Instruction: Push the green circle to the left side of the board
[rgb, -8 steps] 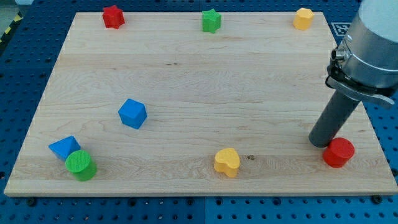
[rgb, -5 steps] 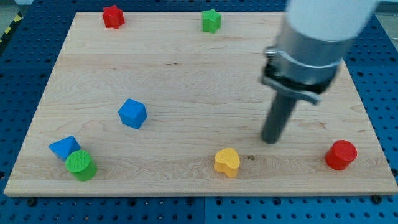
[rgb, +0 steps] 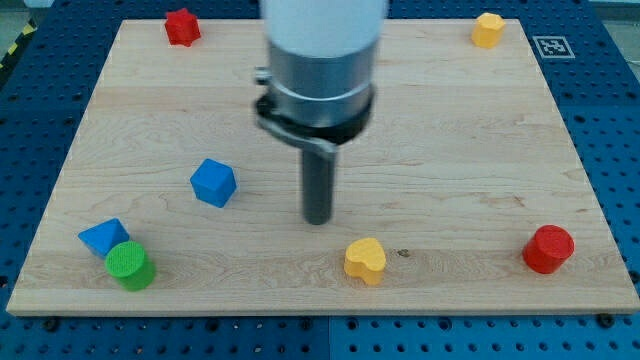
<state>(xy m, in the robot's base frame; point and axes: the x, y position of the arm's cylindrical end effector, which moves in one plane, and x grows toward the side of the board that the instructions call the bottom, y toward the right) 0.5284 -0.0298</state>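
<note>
The green circle block (rgb: 130, 266) lies near the board's bottom left corner, touching a blue triangle block (rgb: 103, 238) just above and to its left. My tip (rgb: 317, 219) rests on the board near the middle, well to the right of the green circle and a little above and to the left of the yellow heart block (rgb: 365, 260). The tip touches no block.
A blue cube-like block (rgb: 213, 182) sits left of my tip. A red star (rgb: 181, 26) is at the top left, a yellow block (rgb: 488, 30) at the top right, a red cylinder (rgb: 547, 248) at the bottom right. The arm body hides the top middle of the wooden board (rgb: 450, 150).
My tip has slid left from beside the red cylinder at the bottom right to the board's middle. The arm now hides the green star at the top. The red cylinder has moved slightly.
</note>
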